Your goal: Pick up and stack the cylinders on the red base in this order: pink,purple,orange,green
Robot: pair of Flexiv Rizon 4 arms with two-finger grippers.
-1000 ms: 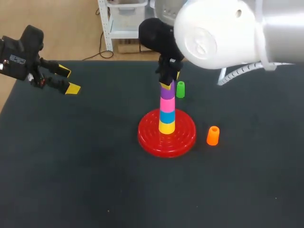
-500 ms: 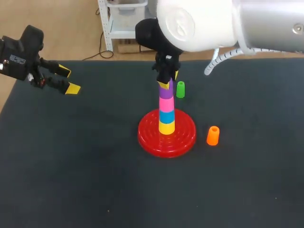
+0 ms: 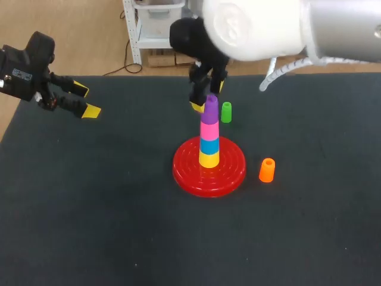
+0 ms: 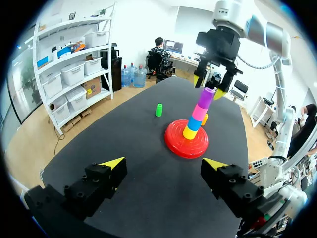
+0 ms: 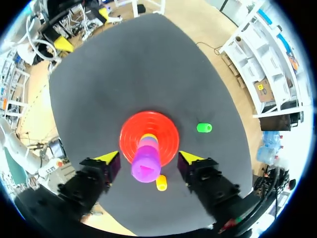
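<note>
Head view: we are holding the right gripper (image 3: 208, 97), fingers apart, over the purple cylinder (image 3: 210, 108) topping the red base (image 3: 184, 173) stack.
Left wrist view: our left gripper (image 4: 164, 163) is hanging spread, well apart from the base.
Right wrist view: we are judging the orange cylinder (image 5: 161, 183), just beside the base, as light, stiff and slick, best pinched mid-side.

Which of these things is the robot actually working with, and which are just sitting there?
In the job: red base; pink cylinder and purple cylinder stacked on it; orange cylinder and green cylinder loose on the table; right gripper, open over the stack.
Just there: yellow cylinder and blue cylinder at the stack's bottom; left gripper, open, off to the side.
</note>
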